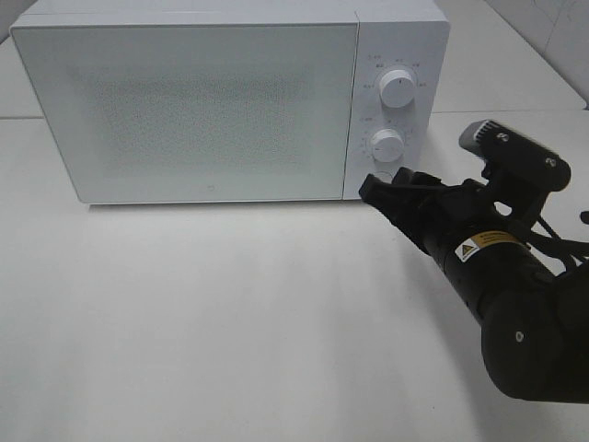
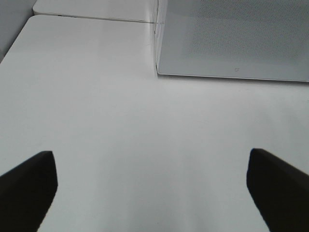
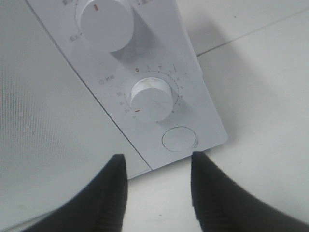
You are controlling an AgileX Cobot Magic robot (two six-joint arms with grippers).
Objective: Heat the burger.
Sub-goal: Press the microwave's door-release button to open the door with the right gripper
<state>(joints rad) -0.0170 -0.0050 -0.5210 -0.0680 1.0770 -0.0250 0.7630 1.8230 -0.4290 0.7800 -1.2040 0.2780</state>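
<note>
The burger is out of view; the white microwave [image 1: 212, 101] has its door shut and its speckled window shows nothing inside. My right gripper [image 1: 386, 181] hovers just in front of the control panel's lower end. In the right wrist view its gripper [image 3: 157, 162] is open, nothing between the fingers, pointing at the round button [image 3: 177, 139] below the timer knob [image 3: 152, 99]. My left gripper [image 2: 152, 164] is wide open over bare table, short of the microwave's front corner [image 2: 158, 67]. The left arm does not show in the exterior high view.
The panel carries an upper knob [image 1: 398, 87] and a lower knob [image 1: 388, 145]. The microwave stands at the back of a white table [image 1: 230, 313]. A seam between table tops [image 2: 96, 18] runs behind it.
</note>
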